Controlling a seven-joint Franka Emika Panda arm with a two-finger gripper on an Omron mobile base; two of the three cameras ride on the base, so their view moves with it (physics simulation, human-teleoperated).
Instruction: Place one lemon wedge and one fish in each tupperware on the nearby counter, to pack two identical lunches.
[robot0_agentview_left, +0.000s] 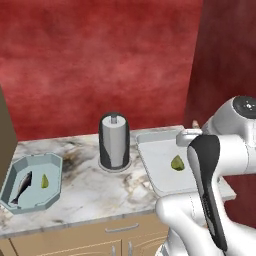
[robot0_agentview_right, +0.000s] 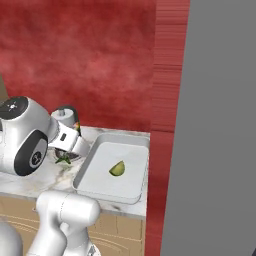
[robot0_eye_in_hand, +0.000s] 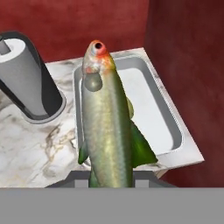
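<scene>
My gripper (robot0_eye_in_hand: 112, 178) is shut on a silvery-green fish (robot0_eye_in_hand: 107, 127) around its middle, so the red-orange head points away over the white-grey rectangular tupperware (robot0_eye_in_hand: 151, 109). That tupperware (robot0_agentview_left: 148, 172) holds one lemon wedge (robot0_agentview_left: 177, 162), which the fish partly hides in the hand view. At the left of the counter (robot0_agentview_left: 90, 195), the pale blue octagonal tupperware (robot0_agentview_left: 35, 160) contains a dark fish (robot0_agentview_left: 21, 187) and a lemon wedge (robot0_agentview_left: 44, 181). From the right base, the wedge (robot0_agentview_right: 117, 168) lies mid-tray (robot0_agentview_right: 107, 192), to the right of my hand.
A dark paper-towel holder (robot0_agentview_left: 114, 142) stands between the two tupperware, close to the white one's left rim. A grey fridge side (robot0_agentview_right: 220, 125) rises at the right. A red wall backs the counter, and tan cabinet fronts (robot0_agentview_left: 115, 240) run below it.
</scene>
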